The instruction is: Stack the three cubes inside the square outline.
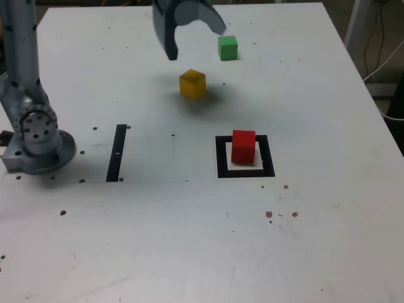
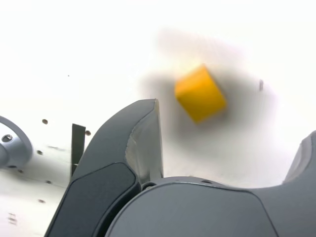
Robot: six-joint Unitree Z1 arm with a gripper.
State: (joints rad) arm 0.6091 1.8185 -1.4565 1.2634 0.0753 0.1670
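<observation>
The red cube (image 1: 243, 146) stands inside the black square outline (image 1: 221, 158), right of centre in the exterior view. Further back, the yellow cube (image 1: 192, 83) rests on the table, and the green cube (image 1: 228, 47) sits behind it to the exterior view's right. My gripper (image 1: 194, 39) hangs open above and just behind the yellow cube, holding nothing. In the wrist view the yellow cube (image 2: 200, 94) lies blurred on the white table beyond the open gripper (image 2: 227, 143), with one dark finger (image 2: 140, 143) to its side.
A narrow black strip (image 1: 117, 153) lies flat on the table at the exterior view's left, beside the arm's grey base (image 1: 35, 136). Small dark specks dot the white tabletop (image 1: 189, 240). The table's edge (image 1: 372, 95) runs along the exterior view's right.
</observation>
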